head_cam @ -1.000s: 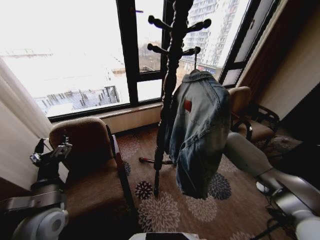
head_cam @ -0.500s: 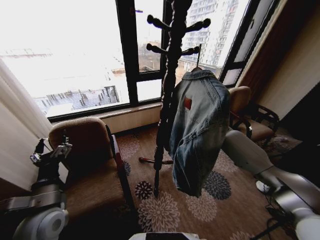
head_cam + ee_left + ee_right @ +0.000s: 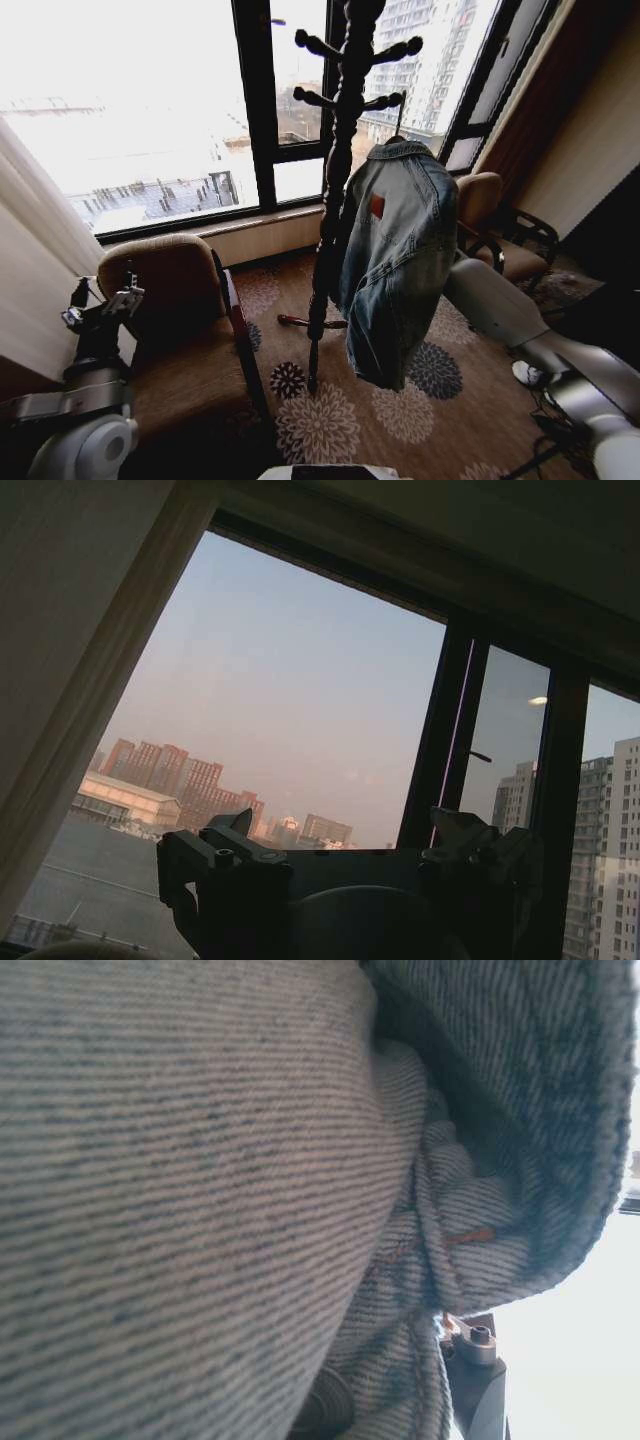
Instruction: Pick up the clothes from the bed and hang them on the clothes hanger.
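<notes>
**Denim jacket held up at the coat stand**

Hanging long axis vertical below a thin hanger hook (image 3: 398,122) beside the dark coat stand (image 3: 338,150) — the denim jacket (image 3: 395,260), red patch (image 3: 376,207) facing the camera, hem clear of the patterned carpet (image 3: 340,415). Close denim weave and an orange-stitched seam in the right wrist view; right gripper buried behind the cloth, nearly closed, holding the jacket. Left gripper (image 3: 100,305) parked low by the brown armchair (image 3: 185,330), fingers (image 3: 222,842) spread apart against the window (image 3: 300,730). Open floor before the stand; second armchair (image 3: 490,225) just behind the jacket.
</notes>
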Available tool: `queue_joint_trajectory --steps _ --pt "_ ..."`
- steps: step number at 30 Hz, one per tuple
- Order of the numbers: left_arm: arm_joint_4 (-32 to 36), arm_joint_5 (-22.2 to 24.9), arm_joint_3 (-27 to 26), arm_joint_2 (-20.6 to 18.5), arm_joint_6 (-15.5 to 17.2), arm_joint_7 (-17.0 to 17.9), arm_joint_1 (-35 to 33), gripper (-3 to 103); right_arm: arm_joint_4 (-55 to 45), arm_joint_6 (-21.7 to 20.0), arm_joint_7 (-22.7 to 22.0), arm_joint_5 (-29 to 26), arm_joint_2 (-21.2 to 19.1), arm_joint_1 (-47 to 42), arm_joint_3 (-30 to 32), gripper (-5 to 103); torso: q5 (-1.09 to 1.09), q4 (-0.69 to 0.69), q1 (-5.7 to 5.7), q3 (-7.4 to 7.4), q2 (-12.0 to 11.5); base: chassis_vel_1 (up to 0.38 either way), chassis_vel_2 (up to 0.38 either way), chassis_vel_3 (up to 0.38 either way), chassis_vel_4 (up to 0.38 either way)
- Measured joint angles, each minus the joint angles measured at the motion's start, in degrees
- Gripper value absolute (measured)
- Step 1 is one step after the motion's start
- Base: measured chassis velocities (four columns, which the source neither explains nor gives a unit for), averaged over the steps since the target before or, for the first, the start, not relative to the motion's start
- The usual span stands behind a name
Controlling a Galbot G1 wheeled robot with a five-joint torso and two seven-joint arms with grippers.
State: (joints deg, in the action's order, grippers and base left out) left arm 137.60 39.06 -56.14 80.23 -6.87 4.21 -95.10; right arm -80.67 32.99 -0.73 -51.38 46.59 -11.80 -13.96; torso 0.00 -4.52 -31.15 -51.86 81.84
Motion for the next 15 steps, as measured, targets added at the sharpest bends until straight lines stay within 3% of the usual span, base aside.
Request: queue_joint_trajectory --steps 15 --pt "0.02 -0.08 -0.16 0.23 -0.41 -0.14 -0.24 100 -1.53 0.23 3.39 -1.72 0.95 0.43 -1.28 16 0.00 0.01 0.00 0.00 0.00 0.000 0.000 0.000 0.000"
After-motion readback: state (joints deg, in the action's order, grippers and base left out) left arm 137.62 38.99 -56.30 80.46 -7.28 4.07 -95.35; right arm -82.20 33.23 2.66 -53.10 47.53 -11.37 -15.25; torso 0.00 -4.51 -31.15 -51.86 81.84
